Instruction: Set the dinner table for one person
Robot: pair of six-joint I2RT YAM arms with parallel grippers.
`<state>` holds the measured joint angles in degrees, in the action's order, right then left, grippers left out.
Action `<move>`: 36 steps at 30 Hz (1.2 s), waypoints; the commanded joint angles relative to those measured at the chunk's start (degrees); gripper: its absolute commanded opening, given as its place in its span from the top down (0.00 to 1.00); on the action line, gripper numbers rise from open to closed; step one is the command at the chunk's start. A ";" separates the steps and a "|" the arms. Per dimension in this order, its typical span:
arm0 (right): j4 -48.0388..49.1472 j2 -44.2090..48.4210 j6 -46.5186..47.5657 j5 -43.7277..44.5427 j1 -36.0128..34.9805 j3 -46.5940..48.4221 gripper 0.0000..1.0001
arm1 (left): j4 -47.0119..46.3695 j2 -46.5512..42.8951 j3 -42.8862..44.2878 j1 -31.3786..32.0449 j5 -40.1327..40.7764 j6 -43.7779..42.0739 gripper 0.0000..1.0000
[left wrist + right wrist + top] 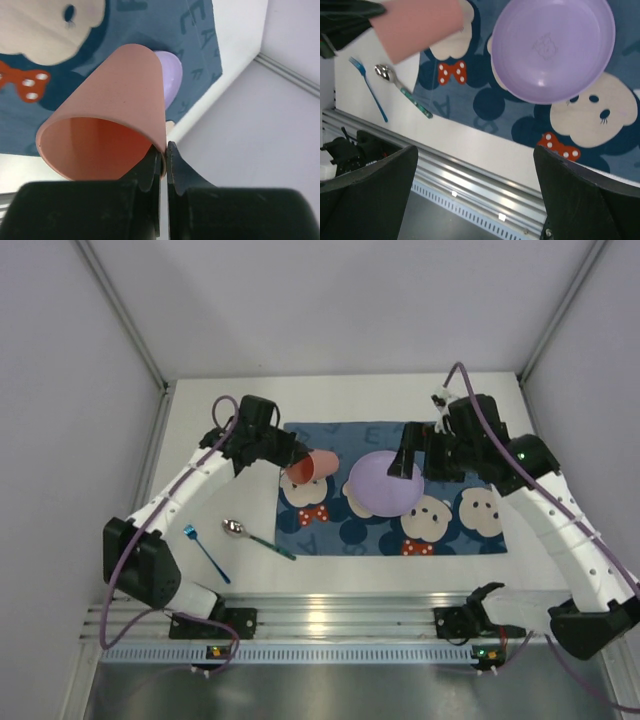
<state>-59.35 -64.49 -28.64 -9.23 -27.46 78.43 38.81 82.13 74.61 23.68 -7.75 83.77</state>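
My left gripper is shut on the rim of a pink cup, held tilted on its side above the left part of the blue mouse-print placemat. In the left wrist view the cup fills the middle, its rim pinched between my fingers. A lilac plate lies on the placemat; it also shows in the right wrist view. My right gripper is open and empty above the plate's far edge. The white dinner table bears it all.
A spoon with a green handle and a blue fork lie on the table left of the placemat; both show in the right wrist view, the spoon and the fork. A metal rail runs along the near edge.
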 commanded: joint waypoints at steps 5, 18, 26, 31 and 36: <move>2.84 -11.08 2.80 11.60 -4.79 14.02 0.00 | -24.73 11.90 9.47 4.70 -7.10 22.31 1.00; -1.20 -28.39 1.57 28.46 -12.61 28.51 0.01 | -22.90 19.21 21.02 11.47 -8.25 23.99 1.00; -5.42 -35.00 2.98 41.57 -13.14 36.35 0.24 | -22.02 17.45 20.40 11.30 -10.71 23.37 1.00; -6.48 -36.67 2.98 47.19 -14.19 36.36 0.55 | -24.83 17.19 18.65 11.30 -12.72 24.86 1.00; -6.74 -37.46 1.93 49.49 -15.16 35.03 0.92 | -25.71 16.49 18.21 10.95 -12.38 25.13 1.00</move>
<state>-66.46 -101.51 -24.93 34.94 -42.59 112.92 17.30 102.17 92.84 34.81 -16.84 106.89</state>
